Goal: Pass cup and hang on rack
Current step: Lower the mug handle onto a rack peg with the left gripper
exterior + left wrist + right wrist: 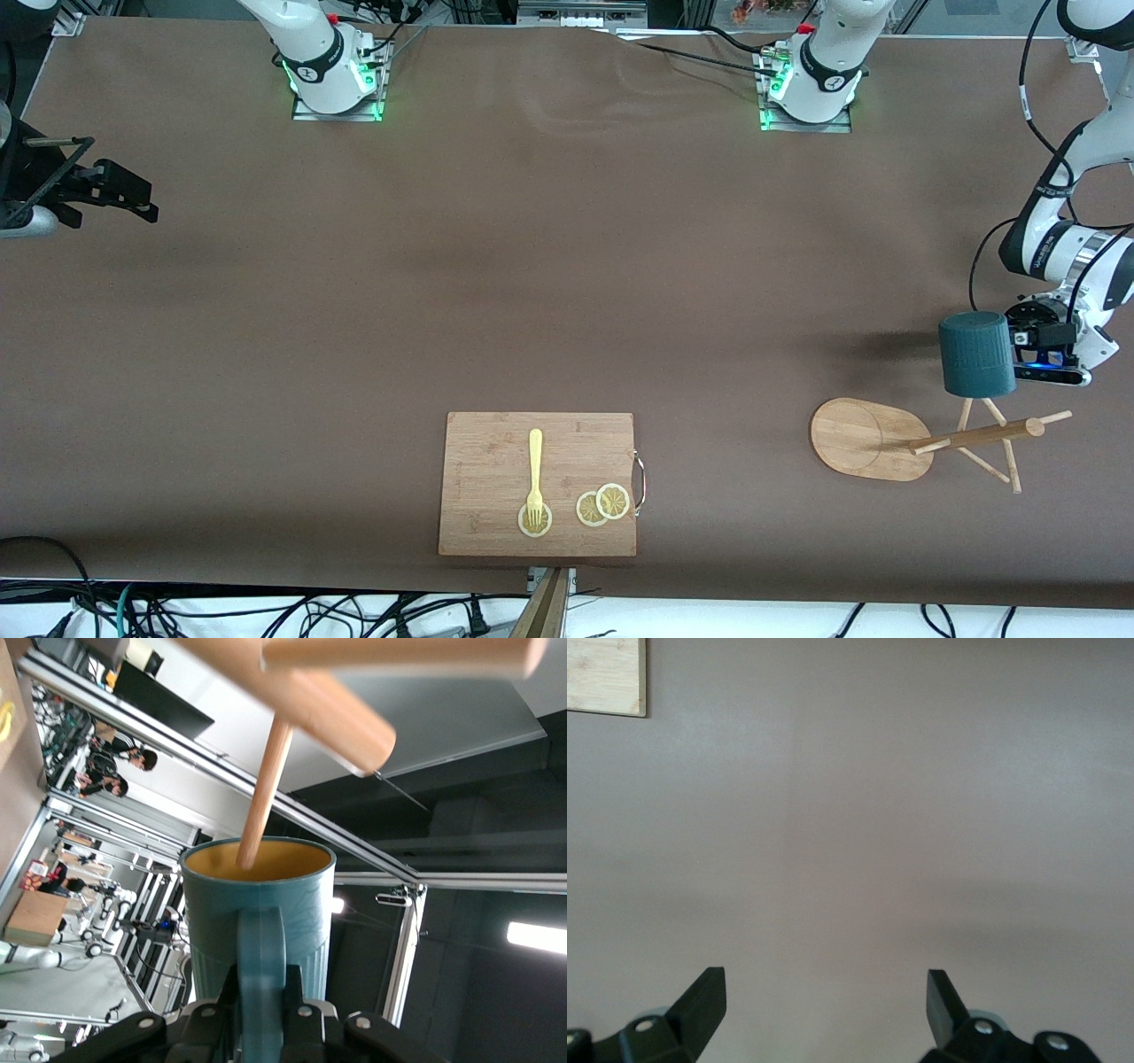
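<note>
- The cup (976,354) is up in the air, held by its handle in the left gripper (261,1014), on its side over the rack (921,439) at the left arm's end of the table.
- In the left wrist view the left gripper's fingers are pinched together on the handle (260,974), and one peg (263,793) of the rack reaches into the cup's yellow mouth.
- The rack stands near the front camera, beside the cutting board (538,483); in the front view its post and pegs lean toward the left arm's end.
- Judged from this, the passing part looks finished, since the left arm holds the cup. The hanging is under way but not done: the gripper has not let go, and whether the cup rests on the peg cannot be told.
- What seems left is to settle the cup on the peg and release it.
- The right gripper (824,1001) waits over bare table at the right arm's end, its fingers wide apart and holding nothing.
- The cutting board carries a fork (535,474) and lemon slices (602,505).
- No brand, label or writing can be read on any of these things.
</note>
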Robot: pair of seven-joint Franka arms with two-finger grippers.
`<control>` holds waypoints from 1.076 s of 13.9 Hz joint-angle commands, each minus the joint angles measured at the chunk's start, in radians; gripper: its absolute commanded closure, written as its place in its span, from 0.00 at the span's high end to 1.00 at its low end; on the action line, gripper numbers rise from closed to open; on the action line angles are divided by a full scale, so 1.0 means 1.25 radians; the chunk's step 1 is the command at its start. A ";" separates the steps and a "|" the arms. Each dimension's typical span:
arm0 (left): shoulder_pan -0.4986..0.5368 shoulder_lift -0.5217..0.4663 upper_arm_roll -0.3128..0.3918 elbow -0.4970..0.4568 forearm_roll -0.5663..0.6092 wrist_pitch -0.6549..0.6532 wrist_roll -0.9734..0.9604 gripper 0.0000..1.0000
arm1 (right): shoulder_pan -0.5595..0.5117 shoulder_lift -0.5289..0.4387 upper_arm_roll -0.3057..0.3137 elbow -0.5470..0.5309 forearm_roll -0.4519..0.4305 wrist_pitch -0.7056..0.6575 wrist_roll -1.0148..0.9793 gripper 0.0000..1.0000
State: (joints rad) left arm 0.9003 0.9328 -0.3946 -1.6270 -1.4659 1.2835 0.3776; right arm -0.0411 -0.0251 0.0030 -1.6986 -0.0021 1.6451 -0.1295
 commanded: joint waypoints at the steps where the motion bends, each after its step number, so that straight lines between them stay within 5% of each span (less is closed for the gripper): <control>1: -0.015 0.043 0.001 0.064 -0.004 0.003 -0.019 0.00 | 0.003 0.000 0.000 0.007 0.009 0.002 0.004 1.00; 15: -0.026 0.076 0.032 0.160 0.083 0.059 0.009 0.00 | 0.002 0.000 -0.001 0.007 0.010 -0.002 0.004 1.00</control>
State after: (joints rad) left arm 0.8787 1.0103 -0.3565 -1.4659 -1.4038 1.3375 0.3742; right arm -0.0389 -0.0251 0.0030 -1.6985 -0.0020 1.6451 -0.1295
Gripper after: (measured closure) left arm 0.793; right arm 0.000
